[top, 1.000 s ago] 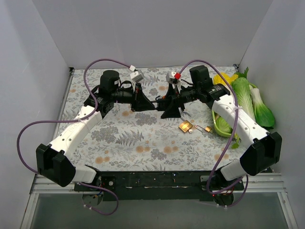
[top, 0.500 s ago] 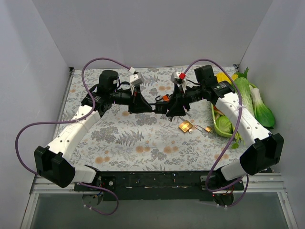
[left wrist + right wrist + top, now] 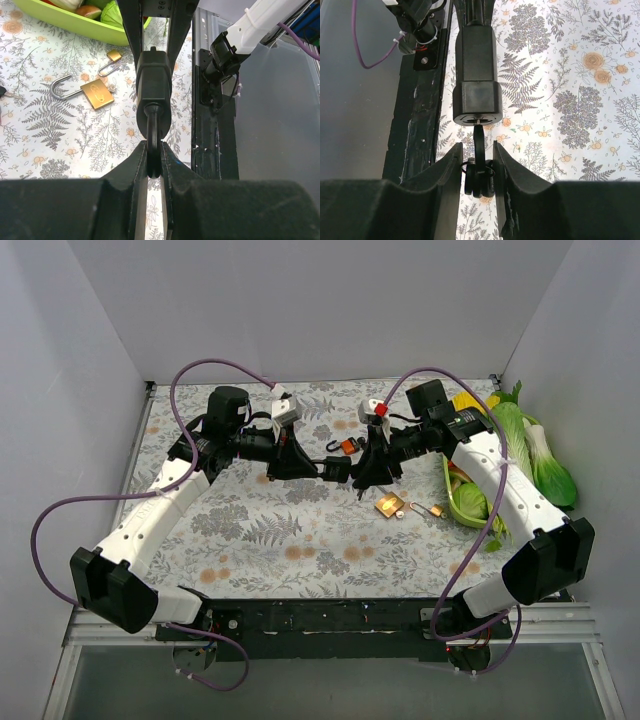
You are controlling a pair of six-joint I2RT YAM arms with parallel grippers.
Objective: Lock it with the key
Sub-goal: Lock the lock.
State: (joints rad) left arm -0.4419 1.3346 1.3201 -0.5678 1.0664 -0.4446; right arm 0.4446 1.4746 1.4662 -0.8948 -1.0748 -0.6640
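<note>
Table [image 3: 300,550]: flowered cloth, lying well below both claws. The work is done in the air, off the surface.
Left arm [image 3: 160,505]: reaches inward from its base, elbow bowed outward and wrist level, so that the left claw [image 3: 154,155] faces the right claw [image 3: 476,160] head-on along one line.
Right arm [image 3: 505,490]: mirrors it, elbow out and wrist level. This is judged to bring the key's axis in line with the lock body.
Green tray [image 3: 460,505]: holds leafy vegetables, below and to the outer side of the right claw. It has no part in the task.
Left claw: clamped on the shackle [image 3: 153,135] of the black padlock [image 3: 154,80]. The loop is pinched between its fingers [image 3: 135,165] and the body stands straight ahead of them. Judged purpose: to brace the lock against twisting.
Right claw: closing on the head of the key.
Black padlock: hangs between the two claws, borne only by the shackle in the left claw. Whether the shackle is pushed home cannot be told.
Brass padlock [image 3: 97,94]: on the cloth below and ahead of the left claw, untouched. Its shackle appears swung open.
Small brass padlock [image 3: 113,56]: near it, further ahead of the left claw.
Key [image 3: 478,145]: the blade is entered in the body's end face, directly ahead of the right claw's fingertips. Judgement: insertion is done and the turn remains. That calls for a right wrist roll while the left claw holds firm, and the thin head slipping is the risk.
</note>
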